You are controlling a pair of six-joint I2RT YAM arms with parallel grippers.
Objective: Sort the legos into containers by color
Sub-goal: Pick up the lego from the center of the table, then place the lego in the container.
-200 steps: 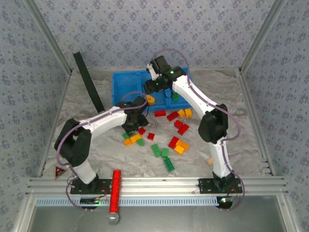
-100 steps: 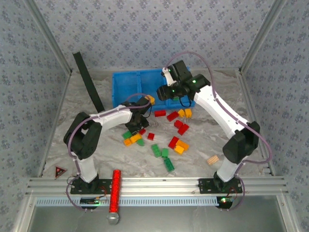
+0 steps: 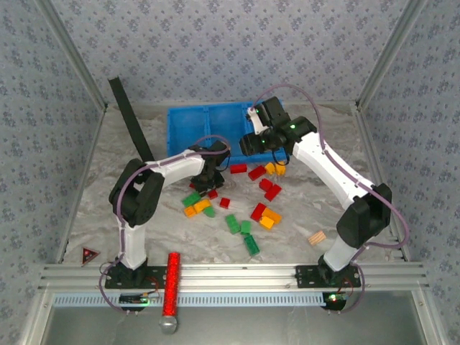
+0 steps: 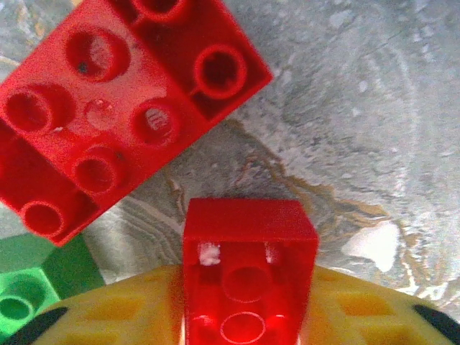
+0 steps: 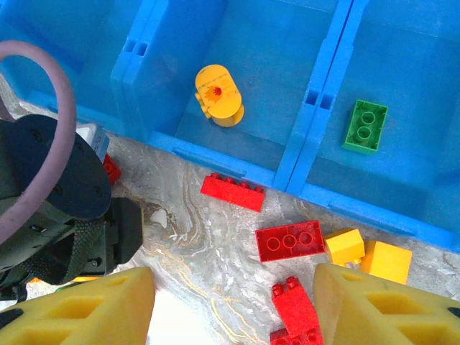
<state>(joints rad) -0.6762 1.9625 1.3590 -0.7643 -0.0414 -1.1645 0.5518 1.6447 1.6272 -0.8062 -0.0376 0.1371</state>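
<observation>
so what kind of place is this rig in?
Probably a lab robot test cell, not a home: silver aluminium rail frame, patterned panel walls boxing in a marbled tabletop, coloured plastic bricks beside a bright blue three-compartment plastic bin.

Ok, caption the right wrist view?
Right gripper, jaws open, beside blue bin: orange round piece middle compartment, green brick right.
</observation>
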